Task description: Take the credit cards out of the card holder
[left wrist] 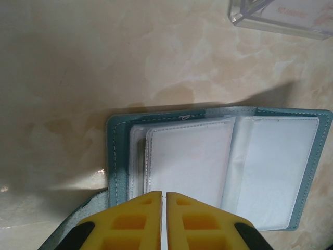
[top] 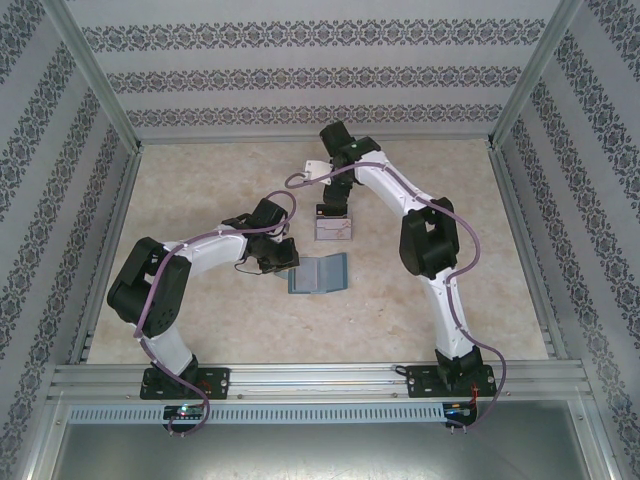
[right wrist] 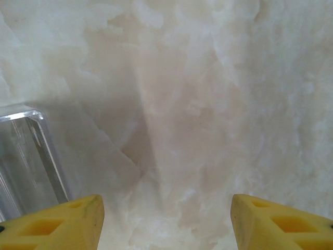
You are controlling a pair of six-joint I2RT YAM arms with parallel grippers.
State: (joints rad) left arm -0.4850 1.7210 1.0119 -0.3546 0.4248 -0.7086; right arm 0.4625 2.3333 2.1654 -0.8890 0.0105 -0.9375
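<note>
The card holder (left wrist: 218,166) lies open mid-frame. Our left tool (left wrist: 164,221), closed together, sits at its left edge, and our right tool (right wrist: 166,219) is spread apart (over bare counter (right wrist: 182,104)). If we pull at its pockets unpinned, it may slide.

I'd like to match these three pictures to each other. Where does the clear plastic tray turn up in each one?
Top view: the clear plastic tray sits mid-table, just beyond the open teal wallet.
Left wrist view: the tray's corner is at the top right, beyond the wallet.
Right wrist view: the tray's corner is at the left edge.
Shared landmark: the marbled beige tabletop.
</note>
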